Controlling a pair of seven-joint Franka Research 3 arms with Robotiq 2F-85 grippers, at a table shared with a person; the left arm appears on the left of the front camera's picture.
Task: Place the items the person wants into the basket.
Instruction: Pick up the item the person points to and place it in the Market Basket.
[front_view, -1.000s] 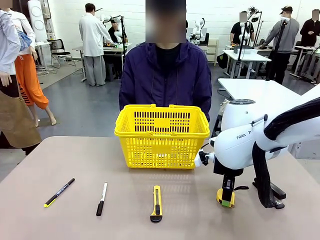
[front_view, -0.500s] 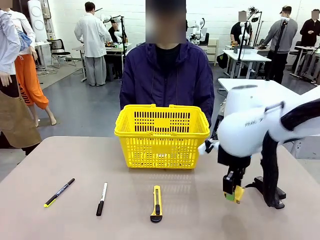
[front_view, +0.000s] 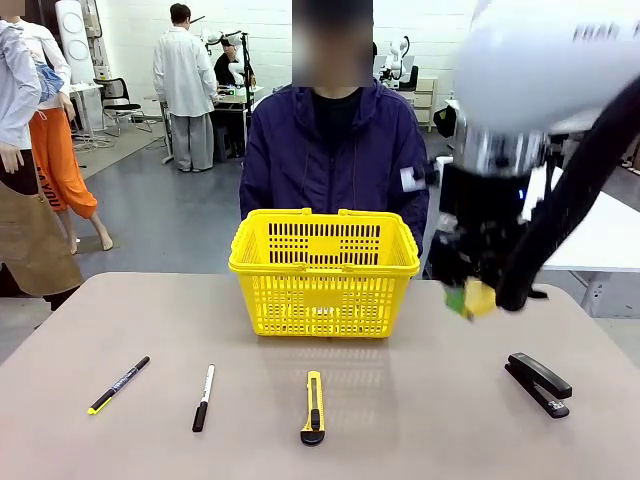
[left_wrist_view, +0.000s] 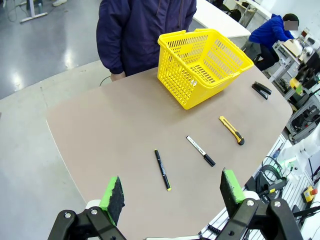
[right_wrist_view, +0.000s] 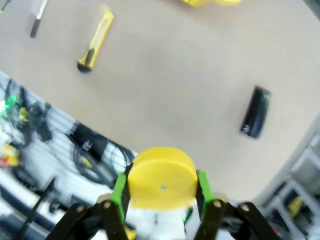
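Between the green pads of the right pincer (front_view: 466, 296) sits the small yellow tape measure (right_wrist_view: 162, 179), gripped across its rounded edges and hanging in the air well clear of the desk (front_view: 420, 430). In the front view it shows just to the right of the yellow basket (front_view: 323, 270), apart from its wall. The right arm (front_view: 540, 60) comes down from the upper right of that view, its white body large and close to the camera, the black wrist pointing steeply downward with a dark cable (front_view: 575, 190) looping beside it. Seen from the right wrist, the desk lies well below the tape measure, with the black stapler (right_wrist_view: 255, 111) and the yellow-and-black box cutter (right_wrist_view: 95, 44) lying flat on it. The stapler lies at the desk's near right, well apart from the basket. The basket stands upright at the far middle of the desk, directly in front of the person (front_view: 335, 150) in the dark jacket. Nearer the robot, from left to right in the front view, lie the slim black pen (front_view: 118, 385) with its yellow end, the white marker (front_view: 203, 397) with its black cap, and the box cutter, each apart from the next. The left pincer (left_wrist_view: 172, 192) hovers high, looking down on the desk with the pen nearest to it, its jaws spread wide with nothing between them.
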